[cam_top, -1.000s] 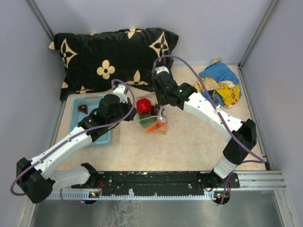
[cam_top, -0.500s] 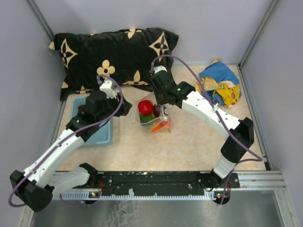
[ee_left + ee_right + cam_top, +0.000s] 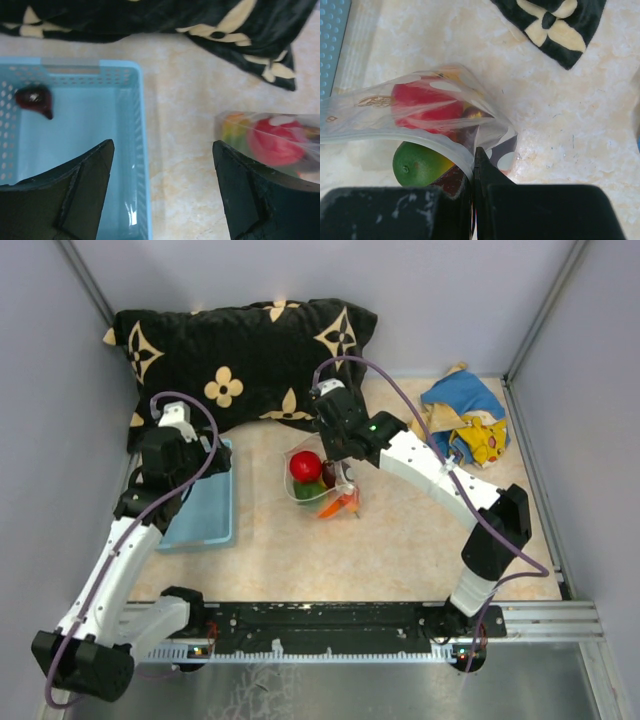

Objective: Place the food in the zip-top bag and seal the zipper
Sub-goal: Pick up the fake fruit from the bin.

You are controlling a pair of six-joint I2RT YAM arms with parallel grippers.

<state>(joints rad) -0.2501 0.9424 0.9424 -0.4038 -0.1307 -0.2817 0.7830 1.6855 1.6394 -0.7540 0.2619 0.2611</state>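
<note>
Two hands: the right hand (image 3: pixel 473 156) pinches the rim of the zip-top bag (image 3: pixel 370 105), food (image 3: pixel 422 107) inside; the left hand (image 3: pixel 162 147), released, hovers over the basket (image 3: pixel 141 125) at the bag's nine o'clock.

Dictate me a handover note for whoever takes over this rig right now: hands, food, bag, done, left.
Left hand: open, empty, over the blue basket.
Right hand: shut on the zip-top bag at its mouth edge.
Done: red fruit, green fruit and orange piece are in the bag, as far as visible.
To do: dark red piece lies in the basket; bag it, then seal the zipper, which looks open.
</note>
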